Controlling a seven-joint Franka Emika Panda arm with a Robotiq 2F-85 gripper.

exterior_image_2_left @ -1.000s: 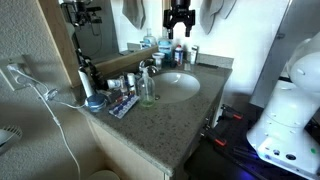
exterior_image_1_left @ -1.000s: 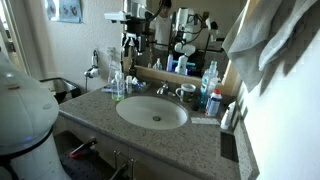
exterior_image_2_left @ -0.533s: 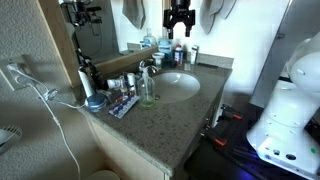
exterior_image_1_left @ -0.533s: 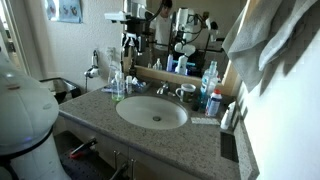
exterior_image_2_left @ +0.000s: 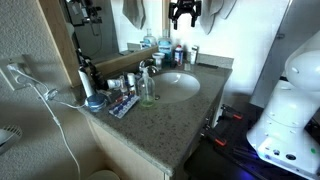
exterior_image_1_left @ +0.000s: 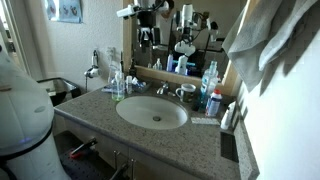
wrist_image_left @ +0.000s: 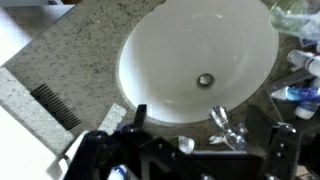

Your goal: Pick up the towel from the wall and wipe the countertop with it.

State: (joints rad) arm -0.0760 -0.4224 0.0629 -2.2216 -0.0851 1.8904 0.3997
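The pale towel hangs creased on the white wall at the right end of the counter; it also shows in an exterior view at the top edge. My gripper hangs high over the back of the speckled countertop, in front of the mirror. In an exterior view the gripper is just left of the towel, apart from it. In the wrist view the gripper is open and empty, above the faucet, the countertop and the white basin.
Bottles and toiletries stand along the mirror, with more at the counter's near end. A dark slotted vent lies in the countertop. The white robot base stands beside the counter. A cable hangs from a wall socket.
My gripper has risen above the back of the counter, toward the height of the hanging towel. Nothing else has moved.
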